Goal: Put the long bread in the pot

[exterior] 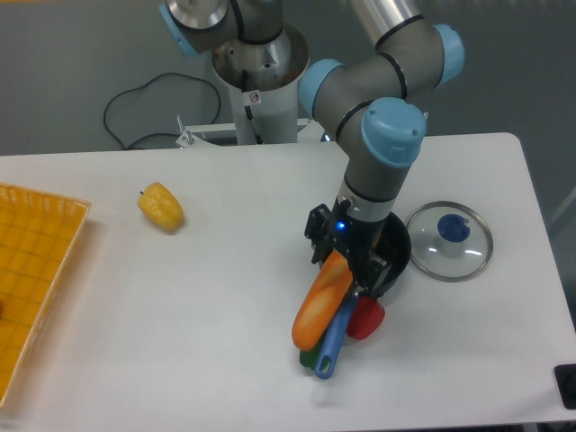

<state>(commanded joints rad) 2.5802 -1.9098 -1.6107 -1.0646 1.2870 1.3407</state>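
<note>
I see tool (346, 256) releasing long bread (320, 302) at upper end, lower end slanting out past pot (389, 255) rim. Not yet placed; release under way.

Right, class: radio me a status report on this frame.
Gripper over pot rim, grip unclear. Bread slanting out over blue handle. Red and green toys alongside.

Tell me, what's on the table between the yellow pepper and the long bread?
Nothing. In the camera view, only bare white table lies between the yellow pepper and the long bread.
</note>
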